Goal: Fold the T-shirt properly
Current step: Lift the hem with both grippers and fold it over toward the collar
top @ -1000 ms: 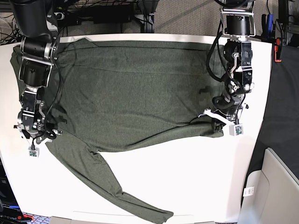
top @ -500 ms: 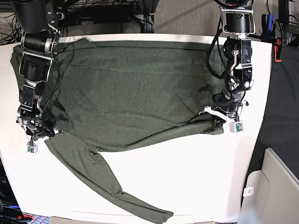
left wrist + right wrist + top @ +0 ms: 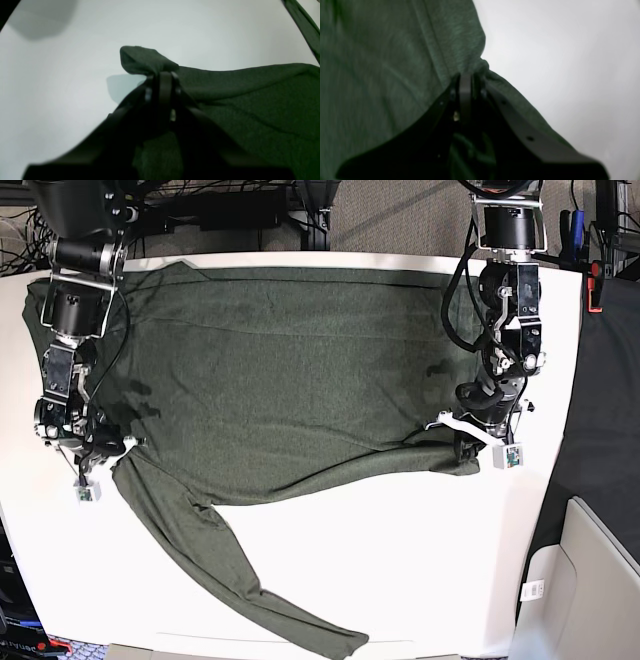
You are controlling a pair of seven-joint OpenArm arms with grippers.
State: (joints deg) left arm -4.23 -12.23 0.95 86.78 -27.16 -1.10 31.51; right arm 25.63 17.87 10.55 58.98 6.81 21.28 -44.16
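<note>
Both tools' jaws pinching T-shirt (image 3: 290, 370) edges.

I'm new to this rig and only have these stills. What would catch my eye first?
A dark olive T-shirt lies spread over most of the white table, one long sleeve trailing toward the near edge. At each side of the shirt an arm pinches its edge: the left gripper shut on a bunched corner, the right gripper shut on fabric where that sleeve begins.
</note>
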